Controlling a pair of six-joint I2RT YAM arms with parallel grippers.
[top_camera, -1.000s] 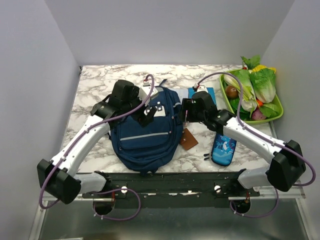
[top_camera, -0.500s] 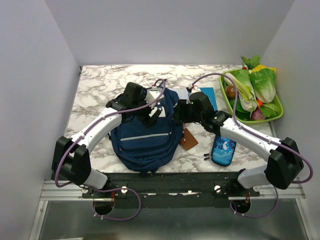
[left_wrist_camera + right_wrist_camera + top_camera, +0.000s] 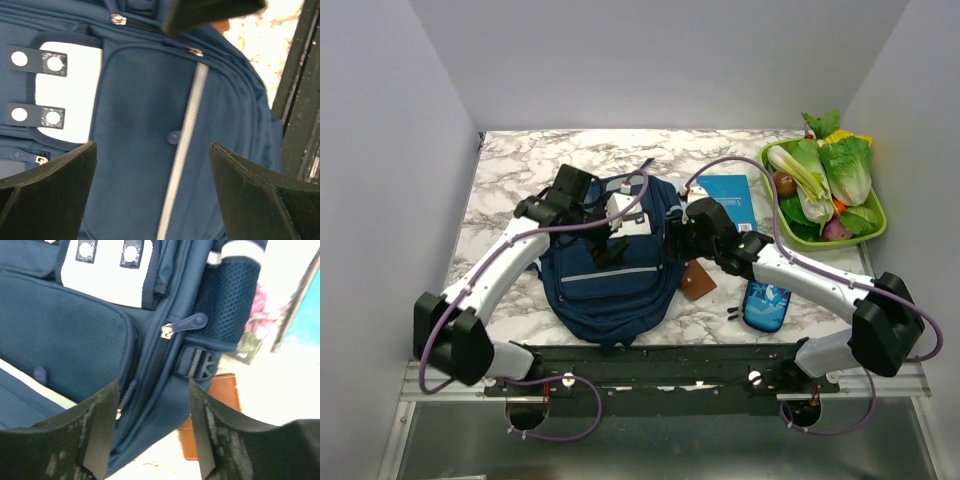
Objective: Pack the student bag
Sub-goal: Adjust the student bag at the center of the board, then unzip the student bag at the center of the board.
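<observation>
Currently the left claw (image 3: 152,155) and right claw (image 3: 154,385) hang spread over the backpack (image 3: 610,275) lying mid-way on the counter (image 3: 510,165), so the right, at its three o'clock edge, may pinch fabric, missing the zipper pull (image 3: 187,323).

one bag (image 3: 610,275) on one marble surface (image 3: 520,170). around it: one blue book (image 3: 728,188), one brown wallet (image 3: 697,281), one printed case (image 3: 766,303), and one green tray (image 3: 876,228) of leafy vegetables, too crowded to count. the bag has one white patch (image 3: 67,97) with two dark tabs (image 3: 37,61), each with two white studs (image 3: 20,59), four studs in all. two arms, the left arm (image 3: 500,275) and the right arm (image 3: 810,278), each with two jaws.
</observation>
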